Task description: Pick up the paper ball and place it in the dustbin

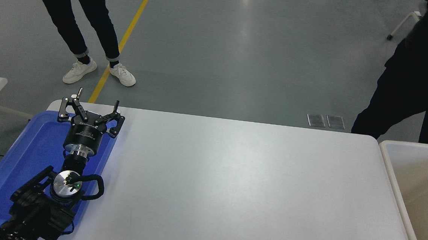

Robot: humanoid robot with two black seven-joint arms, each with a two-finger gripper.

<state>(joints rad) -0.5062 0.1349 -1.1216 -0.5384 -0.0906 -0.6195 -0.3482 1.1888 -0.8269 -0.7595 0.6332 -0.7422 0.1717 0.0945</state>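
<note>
Smooth matt white table [232, 181]; glossy blue plastic tray [27, 152] at lower left; cream plastic dustbin [394, 174] at right edge.

dustbin [391, 173]: cream-white plastic, thick rounded rim, beige inside | upright, open top | just off the table's right end, cut off by the picture's right and bottom edges | visible interior bare | paper ball: not in view

White desk [232, 181], surface mostly bare. Blue tray [19, 159] lies on its far-left corner, overhanging the left edge. Cream-white dustbin [391, 173] sits just beside the desk's right edge; whether it rests on the desk can't be told.
</note>
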